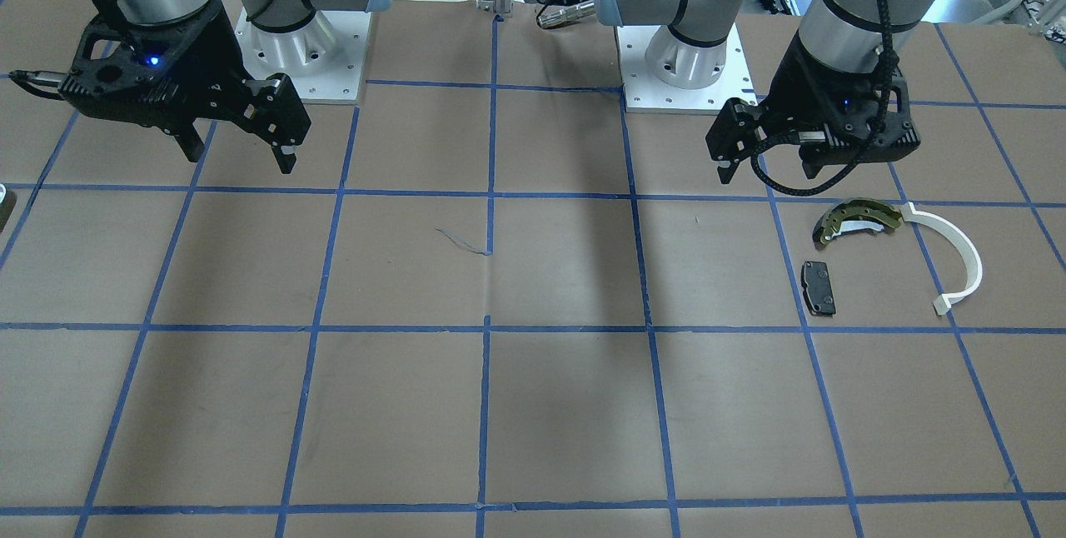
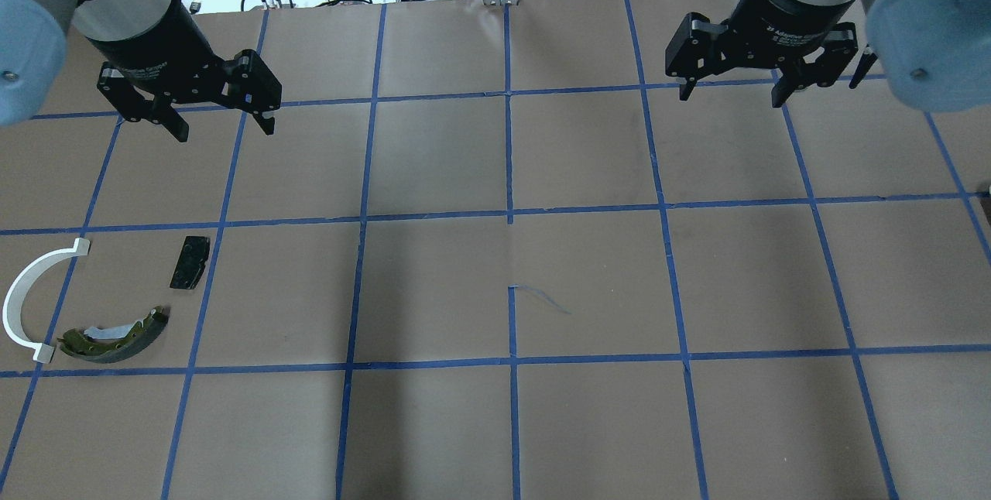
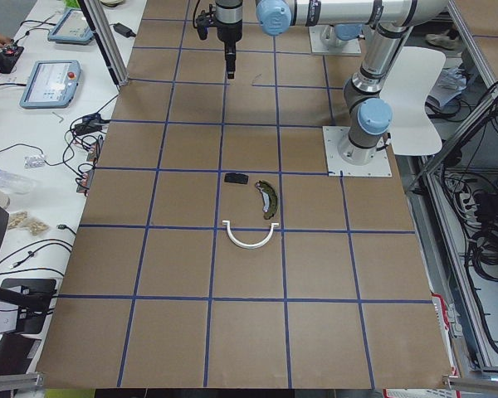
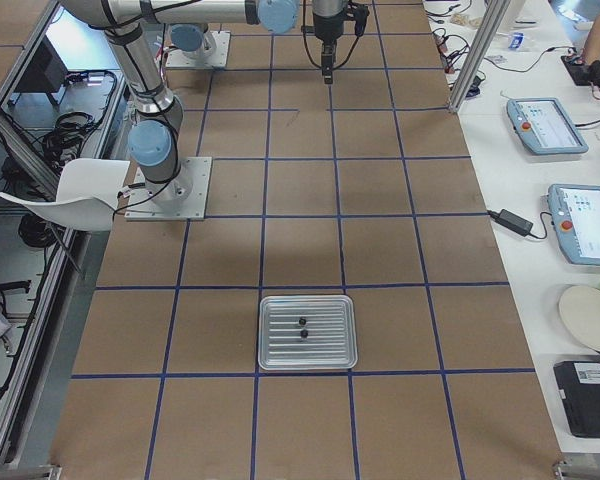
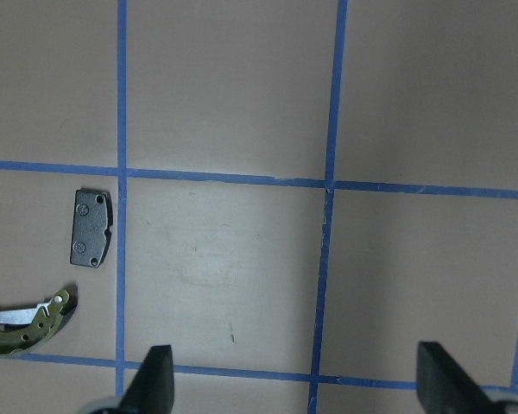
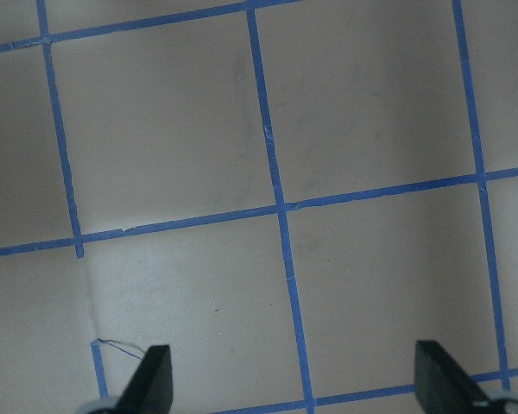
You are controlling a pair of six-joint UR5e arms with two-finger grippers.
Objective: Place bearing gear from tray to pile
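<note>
1. Looking from across the worktop (image 1: 533, 421), my right jaws are standing wide open and gripping nothing. My left jaws are hanging near the pile. In the pile, the olive-yellow brake shoe (image 1: 858, 220), the small black pad (image 1: 819, 288) and the white curved strip (image 1: 959, 259) are lying close together. One end of the strip is sitting just beside the shoe.
2. Looking from above, my left jaws are also standing wide open and gripping nothing. They are hovering near the pile. My right jaws are hovering well apart, over the other half of the worktop.
3. Looking from my left end, the pile is lying on the middle squares, and the strip is lying nearest this camera.
4. Looking from my right end, a silver tray (image 4: 280, 352) is lying flat on the worktop. Two small dark bearing gears (image 4: 302, 321) are sitting near its middle. They are too small for me to tell more.
5. Looking from my left wrist, my fingertips (image 5: 155, 384) are standing far apart. The pad and part of the shoe are showing at the left.
6. Looking from my right wrist, my fingertips (image 6: 151, 384) are standing far apart over taped squares.
</note>
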